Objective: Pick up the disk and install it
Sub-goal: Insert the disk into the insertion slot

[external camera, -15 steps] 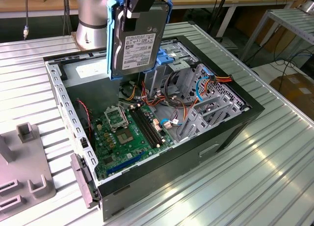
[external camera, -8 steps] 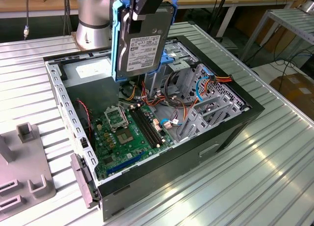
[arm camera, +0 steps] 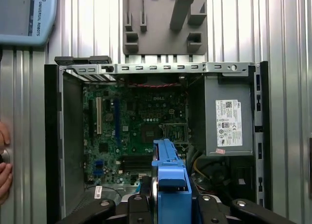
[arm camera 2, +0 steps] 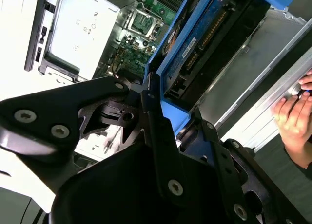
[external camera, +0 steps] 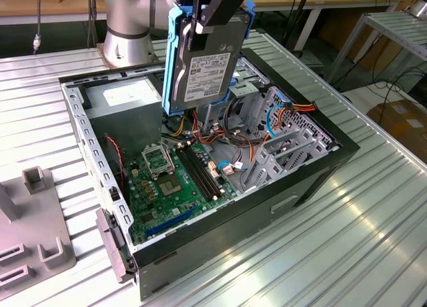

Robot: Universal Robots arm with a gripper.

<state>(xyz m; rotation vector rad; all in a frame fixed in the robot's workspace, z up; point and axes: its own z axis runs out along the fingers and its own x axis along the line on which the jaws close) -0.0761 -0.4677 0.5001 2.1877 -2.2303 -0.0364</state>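
- Where its black fingers close in, the gripper (external camera: 203, 19) is clamped on the upper end of the disk (external camera: 200, 67), pinching it across its thickness from both sides.
- The disk hangs directly beneath the gripper. Its long axis is close to upright with a slight tilt, and its labelled face is turned toward the exterior camera. The second wrist view shows its other face, circuit board and connector edge, inside the blue frame (arm camera 2: 168, 53).
- It is held in the air above the open computer case (external camera: 267, 207), over the region between the power supply (external camera: 127, 100) and the metal drive cage (external camera: 267, 107). As far as I can tell it touches neither.
- With the disk already in the grip, the relation that matters is disk to case. The case interior lies straight below, and in the first wrist view the blue frame's end points down over the motherboard (arm camera: 136, 121).
- The disk's face carries a white printed label with barcodes. The power supply has a similar white label (arm camera: 228, 122), and there is pale lettering on the motherboard.
- A person's hand (arm camera 2: 295, 112) rests on the ribbed metal table (external camera: 333, 247) just beside the case wall, well apart from the gripper.
- A grey fixture (external camera: 33, 220) sits on the table off the case's end, at the exterior view's left.
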